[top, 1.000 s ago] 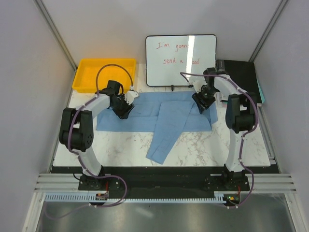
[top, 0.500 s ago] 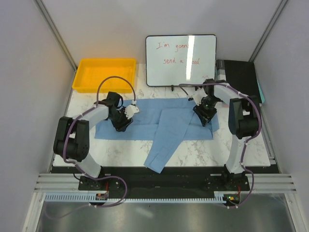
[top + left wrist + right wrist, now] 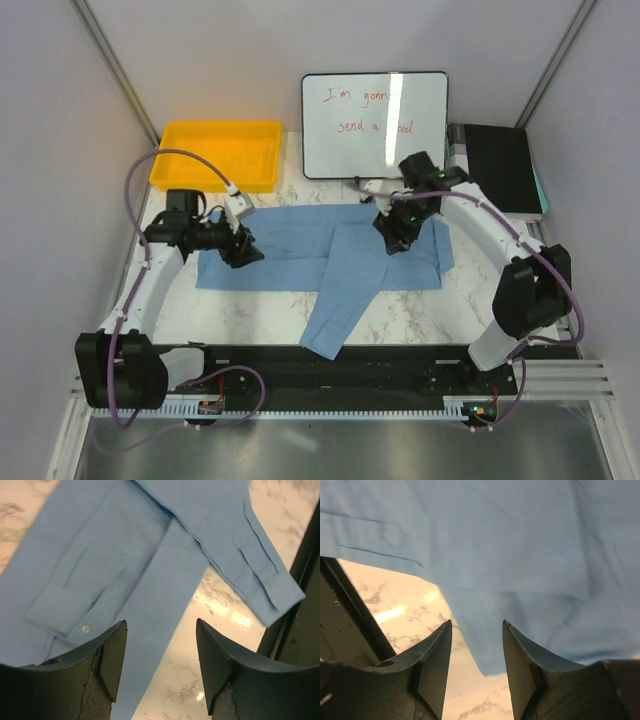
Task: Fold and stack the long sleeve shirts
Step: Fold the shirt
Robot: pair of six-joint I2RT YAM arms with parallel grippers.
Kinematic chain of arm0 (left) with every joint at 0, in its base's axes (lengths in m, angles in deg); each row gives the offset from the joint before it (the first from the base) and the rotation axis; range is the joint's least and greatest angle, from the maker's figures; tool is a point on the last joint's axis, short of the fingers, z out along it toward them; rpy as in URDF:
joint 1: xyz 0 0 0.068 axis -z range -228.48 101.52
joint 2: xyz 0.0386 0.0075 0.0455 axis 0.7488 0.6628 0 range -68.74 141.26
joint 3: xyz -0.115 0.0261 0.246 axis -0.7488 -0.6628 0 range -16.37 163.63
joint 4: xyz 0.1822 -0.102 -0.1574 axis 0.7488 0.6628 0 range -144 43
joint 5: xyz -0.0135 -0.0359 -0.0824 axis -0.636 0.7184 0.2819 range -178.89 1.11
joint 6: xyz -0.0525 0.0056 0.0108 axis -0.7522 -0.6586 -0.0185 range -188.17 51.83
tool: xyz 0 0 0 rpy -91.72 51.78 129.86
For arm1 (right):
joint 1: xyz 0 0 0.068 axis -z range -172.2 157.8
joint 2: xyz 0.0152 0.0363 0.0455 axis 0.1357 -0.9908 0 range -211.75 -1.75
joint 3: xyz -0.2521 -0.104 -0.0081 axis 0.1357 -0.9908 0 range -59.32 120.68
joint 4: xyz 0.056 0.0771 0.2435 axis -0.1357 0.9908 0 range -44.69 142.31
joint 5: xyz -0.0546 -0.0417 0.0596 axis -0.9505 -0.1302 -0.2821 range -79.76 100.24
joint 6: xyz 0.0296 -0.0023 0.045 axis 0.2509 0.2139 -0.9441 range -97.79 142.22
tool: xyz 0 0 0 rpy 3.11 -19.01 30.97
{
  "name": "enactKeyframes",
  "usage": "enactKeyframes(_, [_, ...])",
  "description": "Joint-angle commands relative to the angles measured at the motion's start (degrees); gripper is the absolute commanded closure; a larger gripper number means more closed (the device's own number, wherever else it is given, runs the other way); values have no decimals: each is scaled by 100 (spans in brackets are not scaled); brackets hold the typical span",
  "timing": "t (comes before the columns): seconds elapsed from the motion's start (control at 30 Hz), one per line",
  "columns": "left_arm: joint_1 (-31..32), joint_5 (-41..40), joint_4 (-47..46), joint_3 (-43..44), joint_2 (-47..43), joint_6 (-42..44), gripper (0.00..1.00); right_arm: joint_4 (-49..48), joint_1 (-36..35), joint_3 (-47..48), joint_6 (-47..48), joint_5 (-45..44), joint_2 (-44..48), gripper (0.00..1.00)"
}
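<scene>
A light blue thin cloth button-up shirt (image 3: 290,250) lies flat on the white marble-patterned table (image 3: 430,305), smoothed into a broad rectangle with soft, shallow creases. One long sleeve (image 3: 345,290) crosses its front as a narrow band and slants toward the near edge, where its squared cuff (image 3: 280,592) ends close to the table's dark border. In the left wrist view a second, folded cuff carries a small pale round button (image 3: 86,628), and stitched pleat lines run along the cloth. The left gripper (image 3: 160,630) hangs over the shirt's left part with its dark, wedge-shaped fingers (image 3: 112,655) spread well apart and nothing between them. The right gripper (image 3: 476,627) hangs over the shirt right of its middle, its matt black fingers (image 3: 435,660) likewise parted and empty, with a rounded fold of cloth and veined marble showing through the gap. A yellow plastic tray (image 3: 165,165) with raised walls sits at the far left corner, beside a white rectangular whiteboard (image 3: 375,150) bearing red handwriting.
</scene>
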Motion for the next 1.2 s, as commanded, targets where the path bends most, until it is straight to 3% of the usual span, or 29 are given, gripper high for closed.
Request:
enactKeyframes(0.0, [-1126, 1061, -1265, 60, -56, -2194, 35, -959, -1472, -1174, 273, 262, 790, 47])
enactKeyframes(0.17, [-1672, 659, -1899, -89, -645, -3024, 30, -2181, -3124, -1746, 369, -178, 686, 46])
enactKeyframes(0.3, [-1918, 289, -2004, -186, -1225, -3314, 26, -2587, -3891, -1580, 553, -240, 212, 48])
enactKeyframes(0.33, [-1918, 131, -2005, -195, -1452, -3359, 4, -2649, -4014, -1545, 597, -266, 54, 49])
enactKeyframes(0.47, [-1927, -633, -2092, -247, -1928, -3744, 1, -2921, -4568, -1431, 703, -372, -237, 50])
enactKeyframes(0.77, [-1927, -916, -2294, -537, -2228, -4835, 1, -3220, -5017, -1500, 905, -539, -721, 50])
enactKeyframes(1.0, [-1927, -776, -2357, -520, -2193, -4827, 1, -3344, -5044, -1580, 923, -548, -1072, 50])
enactKeyframes(1.17, [-1927, -688, -2330, -511, -2184, -4731, 1, -3106, -5026, -1641, 1072, -434, -1187, 64])
